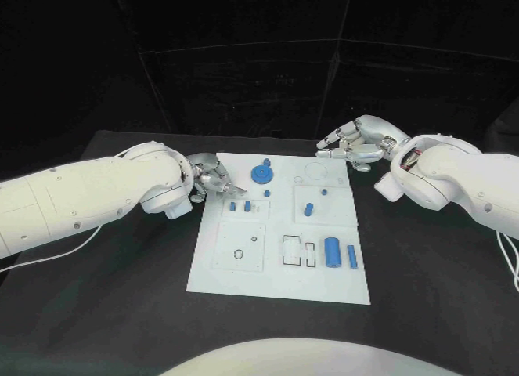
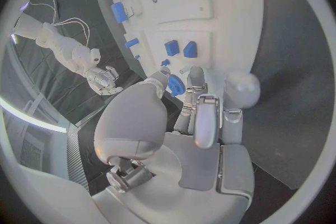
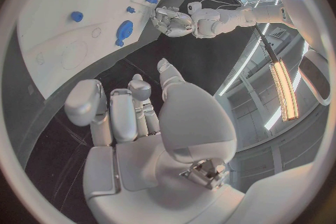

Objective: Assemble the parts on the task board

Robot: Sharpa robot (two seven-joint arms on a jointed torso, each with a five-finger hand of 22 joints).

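The white task board lies in the middle of the black table. On its far part stands a round blue disc with a peg, also visible as the disc and the disc. Two small blue blocks sit near the left edge, and a small blue peg stands mid-board. A thick blue cylinder and a slimmer one lie at the near right. My left hand hovers at the board's left edge beside the disc, holding nothing. My right hand hangs over the far right corner, empty, fingers apart.
Empty recesses and round holes mark the board's near half. A white cable trails on the table at the left, and another cable runs at the right. Black table surrounds the board on all sides.
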